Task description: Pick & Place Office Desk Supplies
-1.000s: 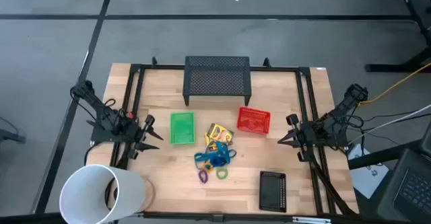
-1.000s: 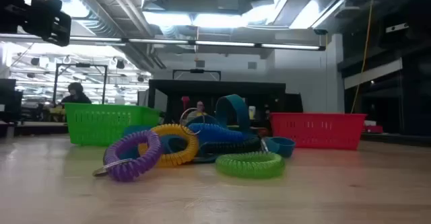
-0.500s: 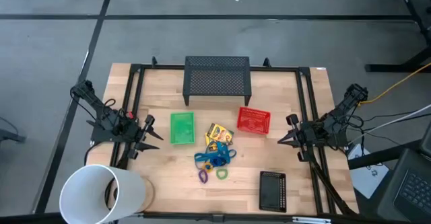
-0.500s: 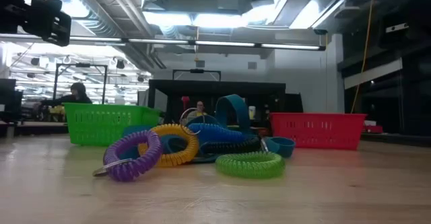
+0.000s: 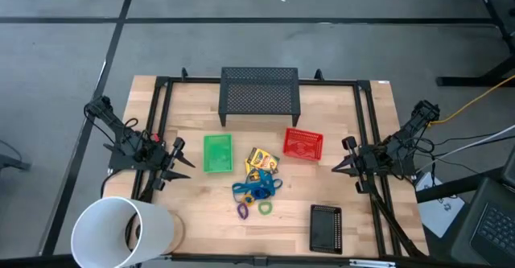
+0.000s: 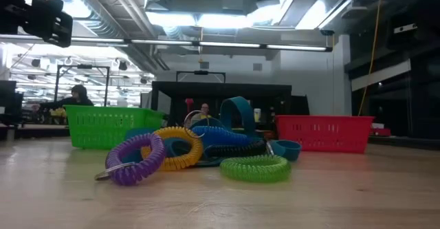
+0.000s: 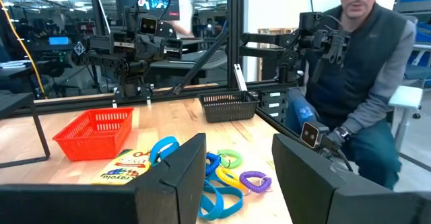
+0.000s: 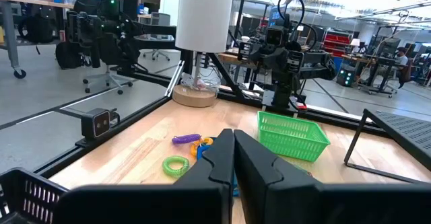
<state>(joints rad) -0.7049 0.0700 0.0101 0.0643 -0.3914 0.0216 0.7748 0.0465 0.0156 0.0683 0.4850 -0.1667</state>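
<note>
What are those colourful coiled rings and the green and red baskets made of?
The purple ring, yellow ring and green ring look like matte, springy plastic coil, ribbed like phone cord. The green basket and red basket seem moulded plastic, with slotted walls that light shows through.

Overhead looks straight down, low sits level beside the coil rings (image 6: 182,157), wrist cameras face inward, all sharing them.

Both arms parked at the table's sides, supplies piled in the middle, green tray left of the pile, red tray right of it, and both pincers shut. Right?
Not quite: only the right pincer is shut, its fingers pressed together in the right wrist view. The left pincer stands open, a clear gap between its fingers in the left wrist view. The rest holds: the supplies pile lies between the green tray and red tray.
</note>
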